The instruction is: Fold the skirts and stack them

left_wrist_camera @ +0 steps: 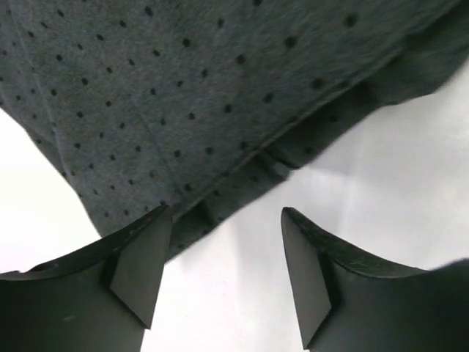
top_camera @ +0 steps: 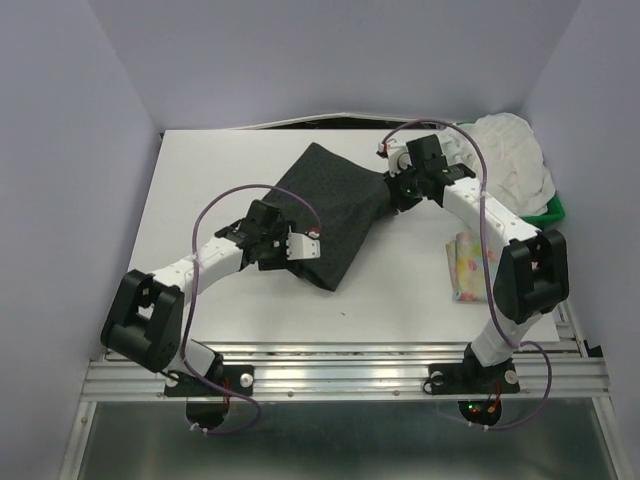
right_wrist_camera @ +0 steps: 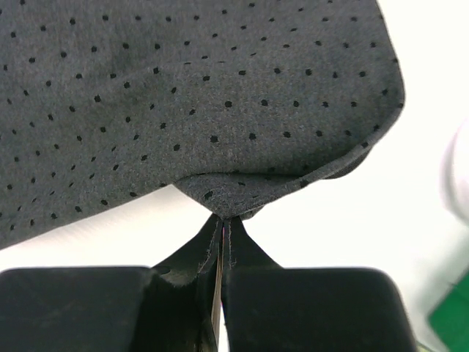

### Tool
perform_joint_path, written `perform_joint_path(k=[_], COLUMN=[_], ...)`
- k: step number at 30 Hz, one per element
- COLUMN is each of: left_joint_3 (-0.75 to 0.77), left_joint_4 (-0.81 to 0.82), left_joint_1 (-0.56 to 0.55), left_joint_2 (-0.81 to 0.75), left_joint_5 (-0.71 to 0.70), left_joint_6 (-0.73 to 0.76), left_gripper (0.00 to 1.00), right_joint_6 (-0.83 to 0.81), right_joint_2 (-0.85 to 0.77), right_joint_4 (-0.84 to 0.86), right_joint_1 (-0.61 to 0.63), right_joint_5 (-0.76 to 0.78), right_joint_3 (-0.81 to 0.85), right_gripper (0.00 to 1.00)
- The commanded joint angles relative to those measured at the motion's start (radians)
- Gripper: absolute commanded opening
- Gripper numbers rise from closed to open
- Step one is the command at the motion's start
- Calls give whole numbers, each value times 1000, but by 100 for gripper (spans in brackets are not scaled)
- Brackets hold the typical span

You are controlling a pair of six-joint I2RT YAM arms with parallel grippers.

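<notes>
While the right gripper (right_wrist_camera: 222,243) is pinched shut on a corner of the dark skirt (top_camera: 335,205), spread on the table (top_camera: 200,170), the left gripper (left_wrist_camera: 226,246) hangs open over the hem. Left should bite the hem squarely, then both lift evenly.

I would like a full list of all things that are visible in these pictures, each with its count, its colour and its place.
dotted dark charcoal cloth skirt: one, charcoal with black dots, spread on the middle of the table.
white crinkly cloth skirt: one, white, bunched at the far right, over the tray.
pastel yellow floral cloth skirt: one, yellow with pink and blue print, at the right, partly behind the right arm.
green plastic tray: one, green, at the right edge, mostly covered by the white skirt.
white table: one, white, under everything.
left gripper: one, black, open at the charcoal skirt's near hem.
right gripper: one, black, shut on the charcoal skirt's far right edge.
</notes>
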Motion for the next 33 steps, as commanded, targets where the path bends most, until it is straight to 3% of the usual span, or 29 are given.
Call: perform_joint_path(k=[1,2,3,5,6,8,16,18,19,20,21,23,28,31,33], left_joint_3=[-8,-11,-22,-31,-42,-56,-119,-90,-77,-62,-39,1,36,41,42], left_joint_4=[216,231,264,268,265,253,23,-12,-24,-40,-57,-86,-95,-103,-130], left_joint_1=[-7,-5,-2,24,36,63,67,45,39,32,15,8,10,18,37], left_joint_2=[65,82,102,105,91,65,-162,-170,-165,-156,-136,-105,-125,-150,-139], left_joint_5=[-104,-130,-181,-189,-189,-186,-138,-122,-112,-100,-102,-111,-102,-88,-77], left_joint_6=[79,85,87,94,82,76,-40,-152,-193,-230,-296,-367,-439,-450,-433], left_gripper=[64,57,41,28,13,2,0,11,17,29,59,67,72,72,72], right_joint_6=[-112,-141,-155,-187,-200,-227,-211,-166,-151,-140,-123,-120,-77,-42,13], right_joint_2=[-31,-26,-12,12,29,86,296,394,428,460,506,512,289,184,97], right_joint_4=[-4,-6,-4,-1,-1,17,93,68,48,22,-49,-138,-165,-237,-285], right_joint_1=[-6,-20,-43,-77,-115,-155,-209,-209,-200,-199,-187,-178,-178,-178,-157], right_joint_5=[94,106,116,142,151,175,168,156,159,160,159,142,76,-80,-192], right_joint_3=[82,106,121,158,204,249,473,601,713,771,825,894,690,547,464], right_gripper=[1,1,1,1,1,1,1,25,53,64,73,87,91,83,70])
